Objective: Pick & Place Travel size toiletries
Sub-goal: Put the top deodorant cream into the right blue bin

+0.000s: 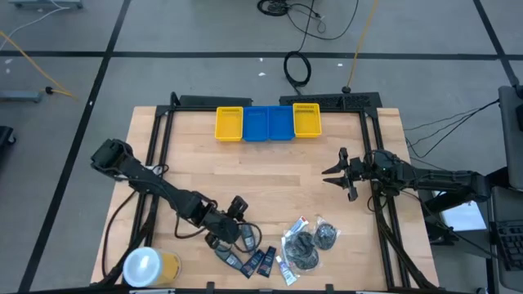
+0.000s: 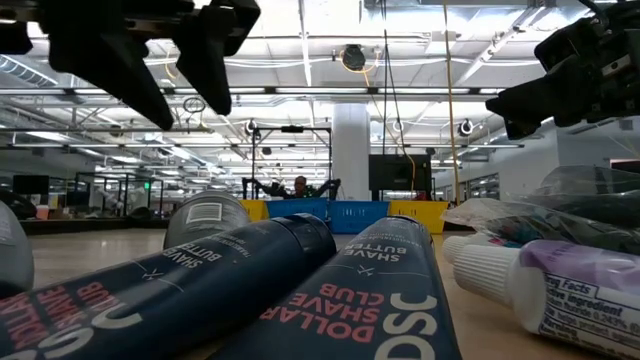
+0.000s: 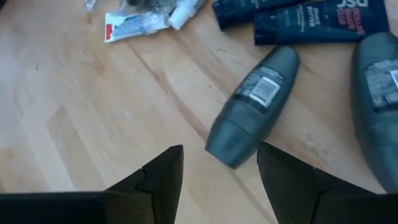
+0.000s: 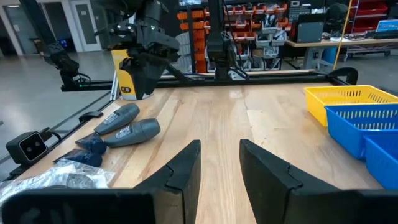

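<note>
The toiletries lie near the table's near edge: two dark grey bottles [image 1: 245,238], navy packets [image 1: 260,261], white tubes [image 1: 286,269] and clear pouches [image 1: 304,247]. My left gripper [image 1: 222,235] is open and hovers over them. In its wrist view [image 3: 221,152] the fingers stand on either side of the cap end of one grey bottle [image 3: 252,106], which lies on its side, and do not touch it. The second bottle [image 3: 376,93] lies beside it and the navy packets [image 3: 298,18] beyond. My right gripper [image 1: 333,173] is open and empty at the table's right, as its wrist view [image 4: 219,146] shows.
Yellow and blue trays [image 1: 268,122] stand at the far edge. A large white-topped yellow container [image 1: 147,266] stands at the near left corner. Bare wood lies between the trays and the toiletries. The table's black frame rails [image 1: 377,212] run along both sides.
</note>
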Robot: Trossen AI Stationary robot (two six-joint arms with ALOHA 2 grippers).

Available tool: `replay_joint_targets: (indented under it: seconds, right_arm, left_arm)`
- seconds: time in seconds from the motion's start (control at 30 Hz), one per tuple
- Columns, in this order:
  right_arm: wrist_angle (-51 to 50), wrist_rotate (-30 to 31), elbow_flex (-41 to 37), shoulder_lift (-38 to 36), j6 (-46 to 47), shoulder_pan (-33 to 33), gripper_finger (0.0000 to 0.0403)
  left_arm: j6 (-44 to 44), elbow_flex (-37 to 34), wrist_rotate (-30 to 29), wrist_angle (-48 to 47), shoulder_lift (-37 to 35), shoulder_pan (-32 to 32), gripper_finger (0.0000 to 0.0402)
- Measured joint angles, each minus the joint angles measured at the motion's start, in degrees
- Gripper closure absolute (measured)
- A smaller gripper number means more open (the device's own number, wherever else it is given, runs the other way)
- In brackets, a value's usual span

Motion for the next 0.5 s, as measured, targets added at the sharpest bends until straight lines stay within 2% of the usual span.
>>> replay_joint_targets:
  seconds: [0.2,0.3,0.5]
  right_arm:
    - [1.37,0.09,0.0,0.0,0.0,0.0,0.0298]
    - [1.31,0.09,0.0,0.02,0.0,0.0,0.0298]
    - [1.25,0.09,0.01,0.0,0.0,0.0,0.0298]
  left_arm:
    - [2.16,11.36,0.4,-14.21,7.5,0.07,0.0195]
    - [4.72,14.66,0.63,-20.29,11.32,0.19,0.0195]
    - [10.52,17.46,1.53,-20.61,14.44,0.46,0.0195]
